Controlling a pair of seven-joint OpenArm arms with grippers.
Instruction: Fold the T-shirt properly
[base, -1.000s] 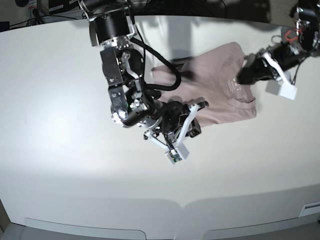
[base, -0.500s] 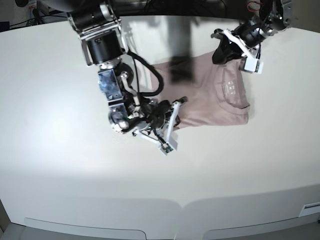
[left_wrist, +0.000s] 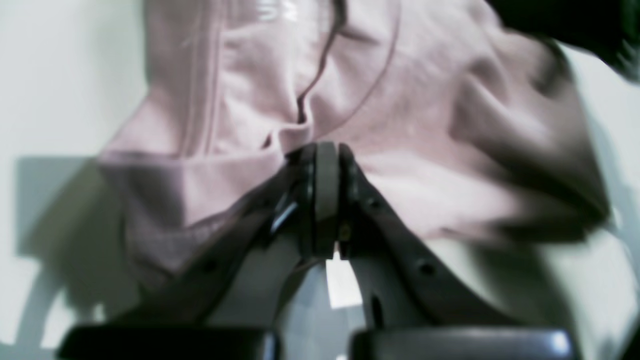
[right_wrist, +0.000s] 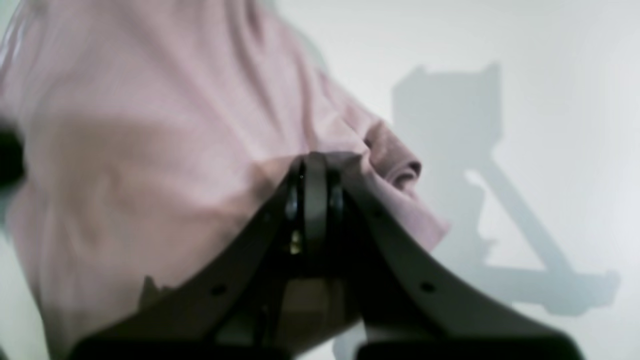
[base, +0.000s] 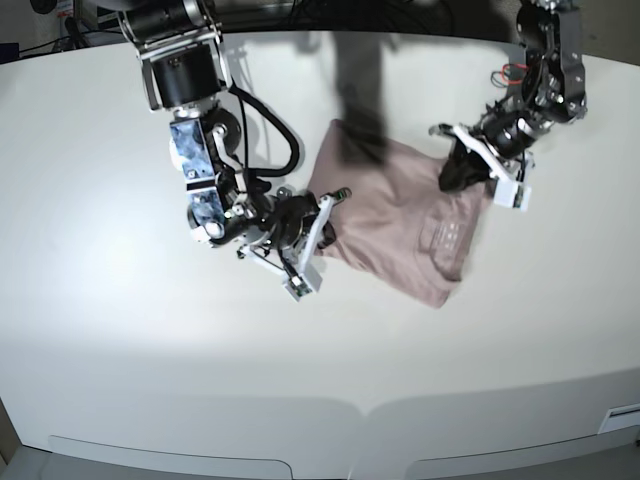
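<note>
You've got the pink T-shirt (base: 400, 225) held up bunched and partly folded above the white counter (base: 120, 330), between both arms. Your left hand (left_wrist: 325, 155) is pinched tight on fabric near the collar edge. Your right hand (right_wrist: 315, 165) is clamped on the opposite edge. White neck label (base: 441, 235) faces up.

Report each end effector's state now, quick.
Left end effector: shut on the T-shirt, pinching its edge.
Right end effector: shut on the T-shirt, gripping a bunched edge.
</note>
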